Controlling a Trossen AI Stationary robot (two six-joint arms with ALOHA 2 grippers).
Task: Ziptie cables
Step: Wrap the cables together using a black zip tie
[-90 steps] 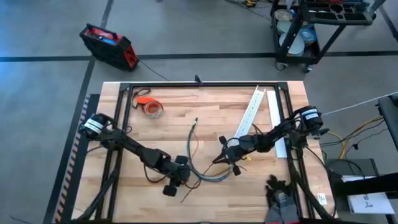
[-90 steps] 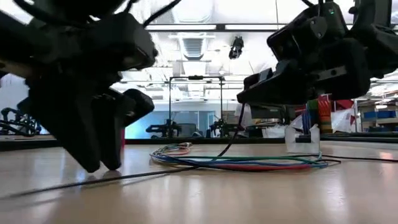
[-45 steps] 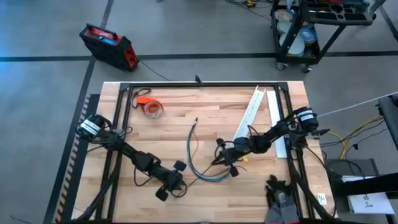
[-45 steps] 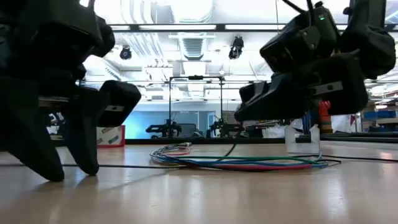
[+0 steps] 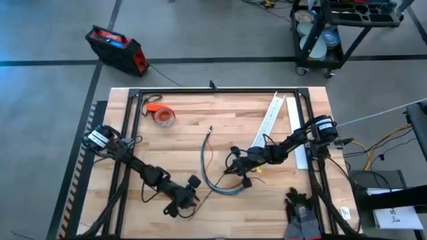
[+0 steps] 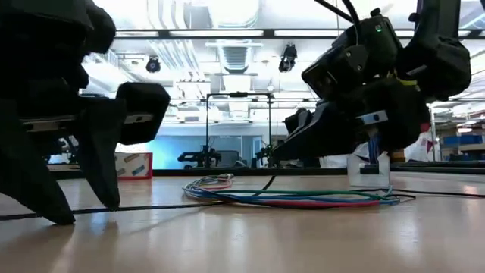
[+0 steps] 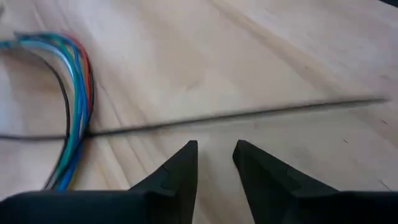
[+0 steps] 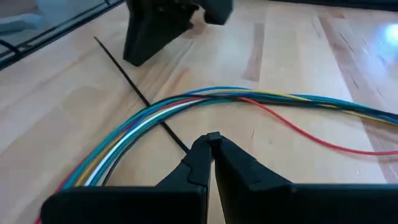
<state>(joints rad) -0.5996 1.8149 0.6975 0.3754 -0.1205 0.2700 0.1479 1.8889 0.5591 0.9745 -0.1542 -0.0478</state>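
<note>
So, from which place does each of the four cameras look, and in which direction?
High view: above the table, straight down; both arms show.
Low view: table-top height, level across the cables; both grippers hang in.
Left wrist view: on the left arm; the left gripper, open, just before the ziptie.
Right wrist view: on the right arm; the right gripper, shut on the ziptie.
All views share the cables.

My arms: dark, jointed | white bands at bases | thin black cables looped alongside | left gripper [image 7: 214, 163] fingers [image 7: 180, 171]: black, tapered wedges
</note>
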